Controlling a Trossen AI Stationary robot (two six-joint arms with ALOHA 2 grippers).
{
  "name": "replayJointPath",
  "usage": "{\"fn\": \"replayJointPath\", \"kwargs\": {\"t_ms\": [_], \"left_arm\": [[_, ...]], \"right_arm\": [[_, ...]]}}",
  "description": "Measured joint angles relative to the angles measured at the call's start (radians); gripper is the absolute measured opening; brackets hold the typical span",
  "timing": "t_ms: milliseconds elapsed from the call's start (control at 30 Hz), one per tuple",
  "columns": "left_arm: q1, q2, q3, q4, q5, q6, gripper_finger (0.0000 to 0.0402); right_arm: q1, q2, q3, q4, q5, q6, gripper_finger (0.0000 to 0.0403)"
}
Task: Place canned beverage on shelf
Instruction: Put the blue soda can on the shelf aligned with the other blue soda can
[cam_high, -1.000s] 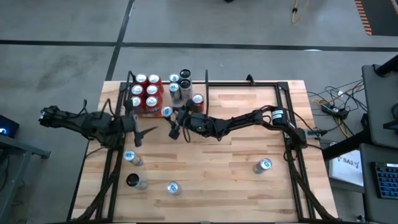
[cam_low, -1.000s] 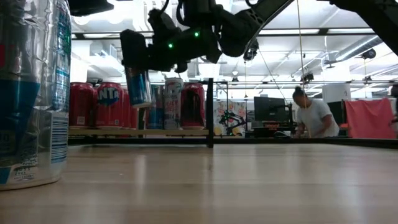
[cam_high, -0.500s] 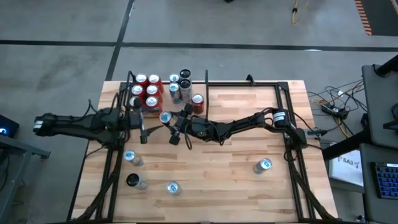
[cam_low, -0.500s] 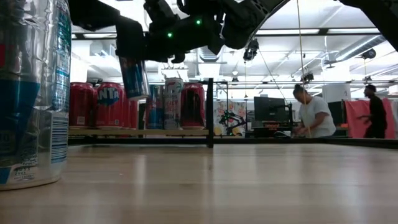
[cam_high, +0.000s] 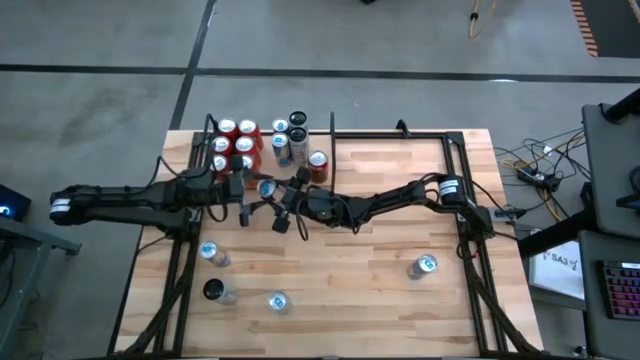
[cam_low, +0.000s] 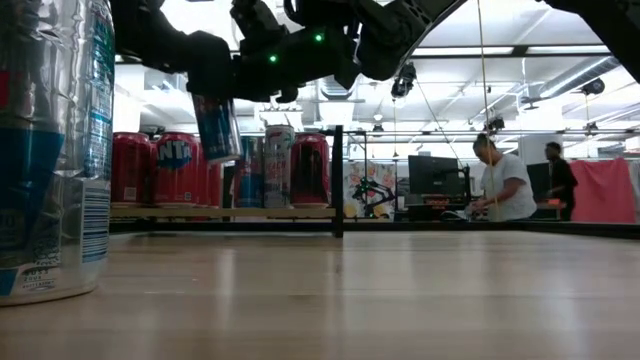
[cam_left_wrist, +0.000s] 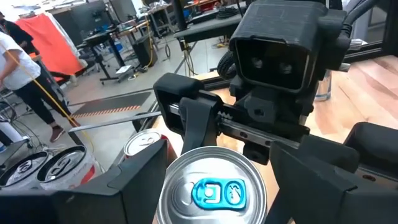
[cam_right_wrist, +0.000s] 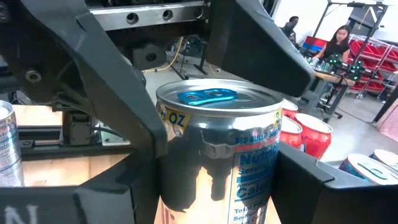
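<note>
Wood planks run bare on the near side of both grippers – four loose cans stand well apart there. Your right gripper (cam_high: 268, 196) clamps the silver-blue can (cam_high: 266, 187), lifted, roughly upright, blue tab up. Your left gripper (cam_high: 252, 190) has fingers spread around that can. Just beyond, the shelf (cam_low: 225, 212) holds red cans, count unclear.

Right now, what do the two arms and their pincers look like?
Both arms are dark, jointed and slim. The right arm carries a white-marked ring near its elbow. The left arm has a white band near its base. Each pincer, left and right, has two blocky black fingers. Green indicator lights glow on the wrist.
</note>
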Motion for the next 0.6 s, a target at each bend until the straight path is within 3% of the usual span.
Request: {"fn": "replayJointPath", "kwargs": {"t_ms": [400,600], "left_arm": [[0.018,-0.033,-0.02,0.016,0.0,-0.014,0.0267],[0.017,-0.055,-0.062,0.111,0.024,-0.015,0.0267]], "right_arm": [[0.008,-0.002,0.001,0.047,-0.001,-0.039,0.0221],[0.019,-0.005,0.001,0.079,0.005,-0.077,0.0221]]}}
